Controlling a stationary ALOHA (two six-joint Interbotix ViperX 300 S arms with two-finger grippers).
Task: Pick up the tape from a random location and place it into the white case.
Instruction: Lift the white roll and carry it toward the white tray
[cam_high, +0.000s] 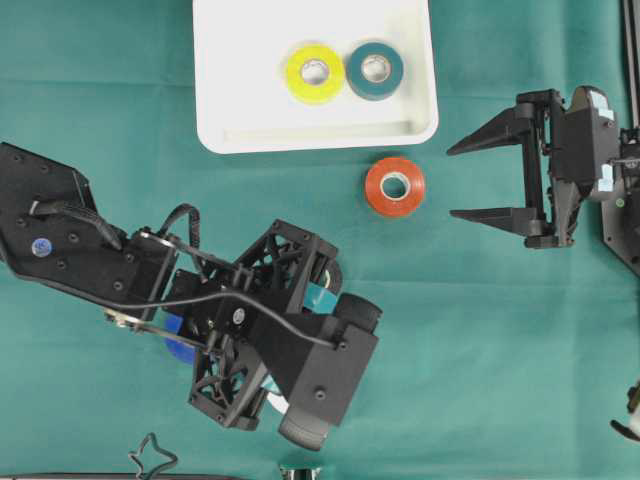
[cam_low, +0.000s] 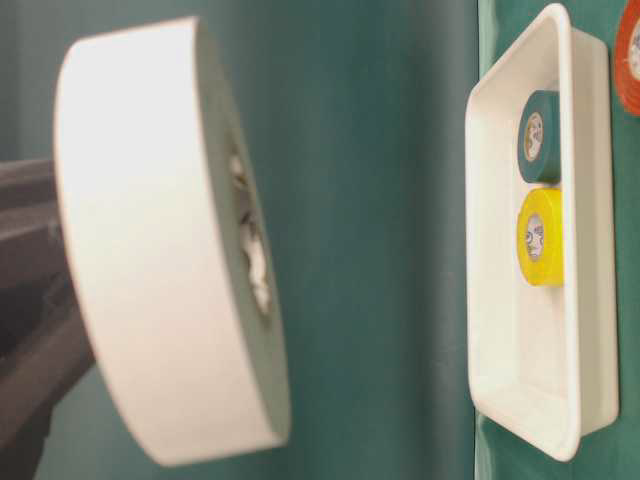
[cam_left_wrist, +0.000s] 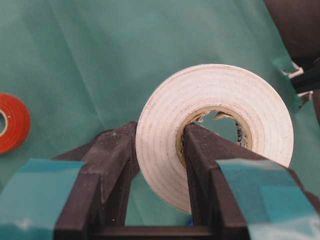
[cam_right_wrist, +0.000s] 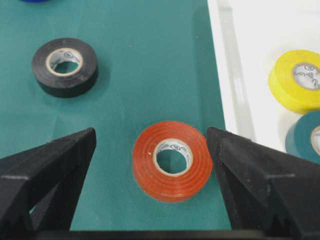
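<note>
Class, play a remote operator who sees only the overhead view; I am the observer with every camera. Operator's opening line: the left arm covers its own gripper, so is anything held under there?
Observer: Yes. The left gripper is shut on a white tape roll, one finger through the core.
Operator: Any rolls hidden from me?
Observer: A black tape roll lies on the green cloth, seen by the right wrist camera.
Operator: Is the right gripper on the orange roll?
Observer: No. The right gripper is open; the orange tape roll lies flat between its fingers, untouched.
</note>
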